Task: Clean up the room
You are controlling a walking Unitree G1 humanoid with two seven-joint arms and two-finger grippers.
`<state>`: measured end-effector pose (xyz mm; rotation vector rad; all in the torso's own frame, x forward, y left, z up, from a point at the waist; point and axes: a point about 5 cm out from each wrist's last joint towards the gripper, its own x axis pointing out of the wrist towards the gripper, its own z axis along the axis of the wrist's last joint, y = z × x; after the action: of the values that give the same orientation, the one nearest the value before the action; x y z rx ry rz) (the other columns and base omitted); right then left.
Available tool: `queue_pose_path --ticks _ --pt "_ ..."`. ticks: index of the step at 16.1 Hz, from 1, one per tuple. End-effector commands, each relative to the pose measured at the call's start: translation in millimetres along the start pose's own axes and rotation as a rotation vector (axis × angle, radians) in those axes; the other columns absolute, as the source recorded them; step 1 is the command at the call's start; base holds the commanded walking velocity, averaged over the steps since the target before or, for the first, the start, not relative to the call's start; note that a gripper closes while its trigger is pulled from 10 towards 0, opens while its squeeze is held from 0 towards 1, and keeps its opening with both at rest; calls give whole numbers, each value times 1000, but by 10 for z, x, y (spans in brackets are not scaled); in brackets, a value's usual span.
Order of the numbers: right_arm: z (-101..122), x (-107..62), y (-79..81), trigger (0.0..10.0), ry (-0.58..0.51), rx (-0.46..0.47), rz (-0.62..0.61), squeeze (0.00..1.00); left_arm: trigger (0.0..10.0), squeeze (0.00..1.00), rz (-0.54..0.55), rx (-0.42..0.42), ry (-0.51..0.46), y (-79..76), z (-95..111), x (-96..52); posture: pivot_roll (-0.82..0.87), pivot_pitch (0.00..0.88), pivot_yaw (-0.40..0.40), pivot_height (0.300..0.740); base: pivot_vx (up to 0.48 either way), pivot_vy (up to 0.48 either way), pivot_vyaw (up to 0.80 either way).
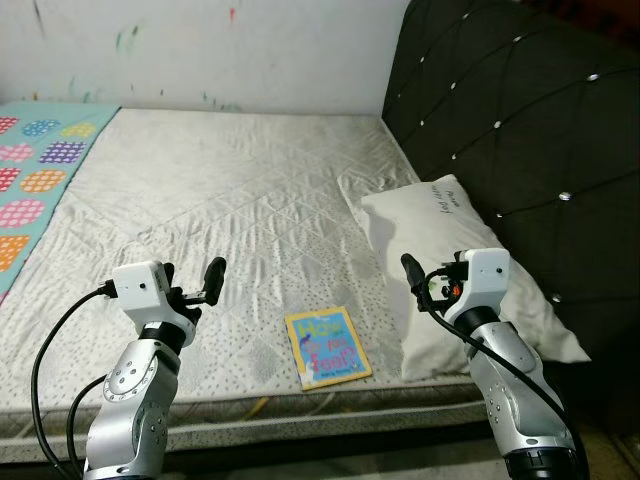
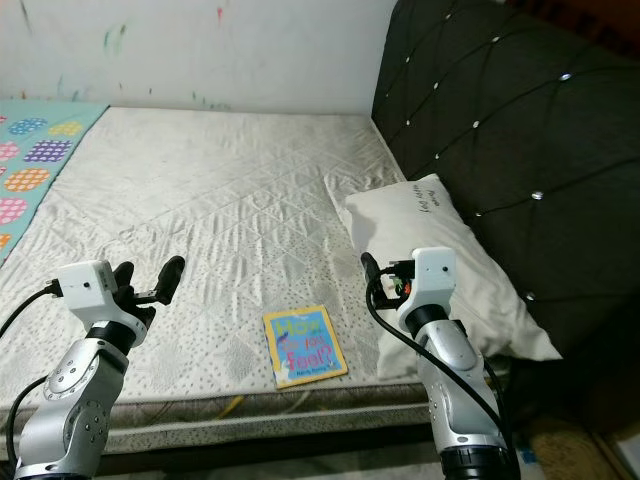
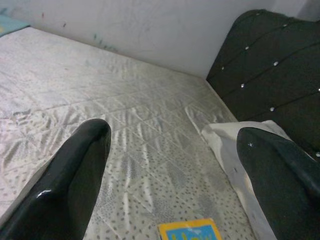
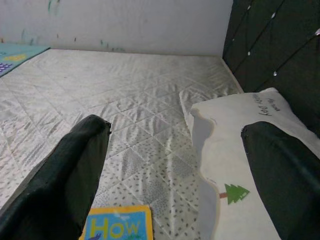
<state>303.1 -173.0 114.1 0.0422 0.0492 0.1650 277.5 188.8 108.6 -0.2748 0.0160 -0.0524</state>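
Ahead, book (image 1: 327,347) flat on mattress (image 1: 230,200), between raised grippers, untouched

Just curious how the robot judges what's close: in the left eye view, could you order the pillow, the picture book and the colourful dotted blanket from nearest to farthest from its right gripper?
From the right gripper:
1. Pillow, directly beside it, against the dark headboard.
2. Picture book, lying flat near the mattress's front edge, toward the robot's left.
3. Dotted blanket, far across the bed on the left side.
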Motion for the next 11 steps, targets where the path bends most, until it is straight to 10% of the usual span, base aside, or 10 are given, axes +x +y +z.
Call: queue_pose_path --ticks 1,11 --pt "44 -4 -33 10000 -13 -12 -7 0 10000 0 -13 1 -5 -29 18 -1 -30 0 -47 740 461 0 0" --pt "23 -33 -77 10000 -7 -21 -19 0 10000 0 8 -12 26 -46 -50 10 -34 0 -41 740 164 0 0"
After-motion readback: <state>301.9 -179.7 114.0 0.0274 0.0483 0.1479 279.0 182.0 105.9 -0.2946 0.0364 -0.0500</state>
